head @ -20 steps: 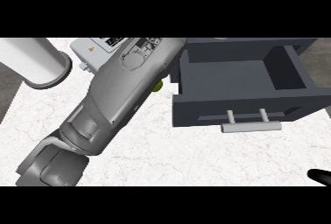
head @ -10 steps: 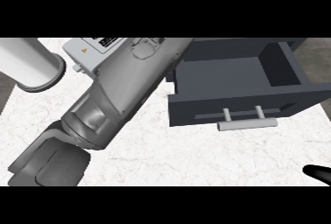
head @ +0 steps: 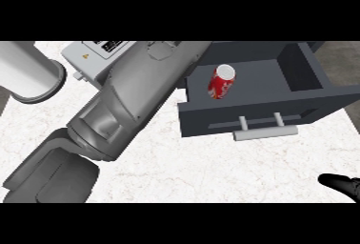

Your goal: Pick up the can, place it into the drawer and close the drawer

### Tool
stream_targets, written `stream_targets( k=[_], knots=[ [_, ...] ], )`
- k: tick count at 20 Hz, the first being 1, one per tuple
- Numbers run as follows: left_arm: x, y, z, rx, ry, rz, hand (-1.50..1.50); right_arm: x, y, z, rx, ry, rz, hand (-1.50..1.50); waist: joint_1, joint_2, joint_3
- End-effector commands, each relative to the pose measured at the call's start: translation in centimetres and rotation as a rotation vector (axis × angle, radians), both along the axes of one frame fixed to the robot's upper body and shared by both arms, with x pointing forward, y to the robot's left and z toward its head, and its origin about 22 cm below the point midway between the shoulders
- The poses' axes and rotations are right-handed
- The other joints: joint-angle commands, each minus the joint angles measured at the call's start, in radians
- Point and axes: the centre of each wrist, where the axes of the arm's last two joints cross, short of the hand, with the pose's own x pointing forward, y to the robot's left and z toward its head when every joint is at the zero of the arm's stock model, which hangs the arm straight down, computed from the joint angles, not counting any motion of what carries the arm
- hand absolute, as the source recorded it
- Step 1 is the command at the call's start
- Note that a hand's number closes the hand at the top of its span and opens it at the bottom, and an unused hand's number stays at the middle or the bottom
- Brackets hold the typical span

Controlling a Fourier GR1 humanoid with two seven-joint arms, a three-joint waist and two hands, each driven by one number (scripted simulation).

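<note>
The red can [head: 222, 84] with a white top is inside the open dark grey drawer [head: 309, 76], near its left wall, with no fingers on it. The drawer's front carries a light grey bar handle [head: 264, 132]. My left forearm [head: 134, 105] runs from the lower left up to the drawer's left rear corner. Its hand is past the picture's top edge and hidden. Only a small black part of my right hand [head: 342, 184] shows at the lower right edge, well below the drawer.
A white cylinder [head: 28, 71] stands at the far left. A light grey appliance [head: 95, 52] with a label sits behind my left forearm. The white marble counter [head: 211, 167] runs to the picture's right edge below the drawer.
The left forearm is in nearly the same place, and the can now shows inside the drawer. The drawer is as open as before. The right hand has barely moved.
</note>
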Motion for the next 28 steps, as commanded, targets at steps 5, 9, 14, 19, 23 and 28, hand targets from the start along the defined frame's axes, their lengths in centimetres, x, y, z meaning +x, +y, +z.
stream_targets(
  k=[5,9,14,19,23,28],
  knots=[
    [0.2,0.2,-0.2,-0.050,-0.003,0.033,-1.50,0.9,0.9,1.7,-0.182,-0.061,0.042,-1.50,-0.002,0.005,-0.001],
    [0.1,-0.1,0.9,-0.092,-0.002,0.017,-1.50,1.9,0.3,1.9,-0.330,-0.086,0.010,-1.50,0.025,0.003,-0.001],
    [-0.3,-0.6,1.9,-0.155,0.000,0.017,-1.50,4.0,1.8,1.5,-0.505,-0.098,0.001,-1.50,0.023,0.005,-0.001],
    [0.3,0.4,-0.1,-0.150,-0.015,0.017,-1.50,6.1,3.1,0.0,-0.668,-0.079,-0.008,-1.50,0.042,0.002,-0.001],
    [0.3,0.2,0.1,-0.112,-0.022,0.013,-1.50,9.0,4.7,-0.7,-0.770,-0.054,-0.026,-1.50,0.075,-0.007,-0.002],
    [0.6,0.7,-1.0,-0.088,-0.016,0.008,-1.50,11.8,6.9,-4.0,-0.904,-0.036,-0.022,-1.50,0.082,-0.002,-0.002]
  ],
)
